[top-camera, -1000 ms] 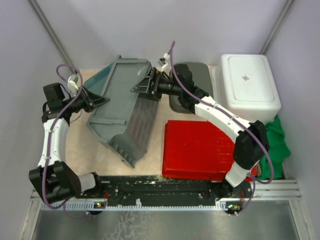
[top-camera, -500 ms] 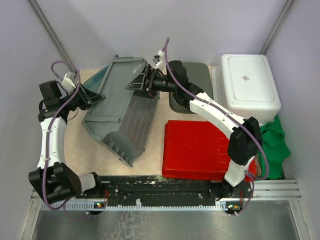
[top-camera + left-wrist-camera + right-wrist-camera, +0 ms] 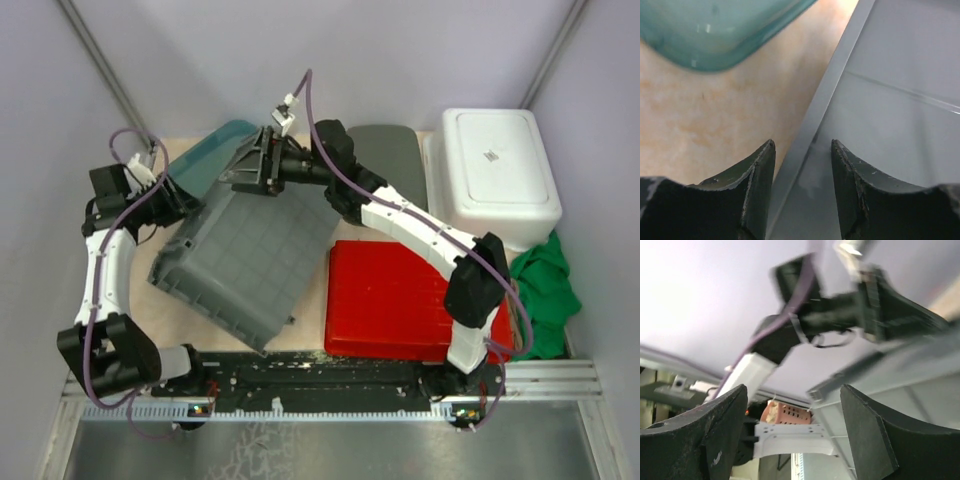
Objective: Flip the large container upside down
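Jaws on our left gripper (image 3: 802, 150) sit apart, straddling the rim of the large container (image 3: 245, 255); can't tell whether they're pinching it. Right gripper (image 3: 262, 168) is up at the far rim, state unclear too. Grey bin's tipped well over, ribbed bottom showing, near edge on the counter (image 3: 200, 320). We'd say mostly flipped, just needs laying flat.

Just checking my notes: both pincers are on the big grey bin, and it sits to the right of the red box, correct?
Not quite. The top view shows the grey bin to the left of the red box, not the right. The left pincer and right pincer are at its edges.
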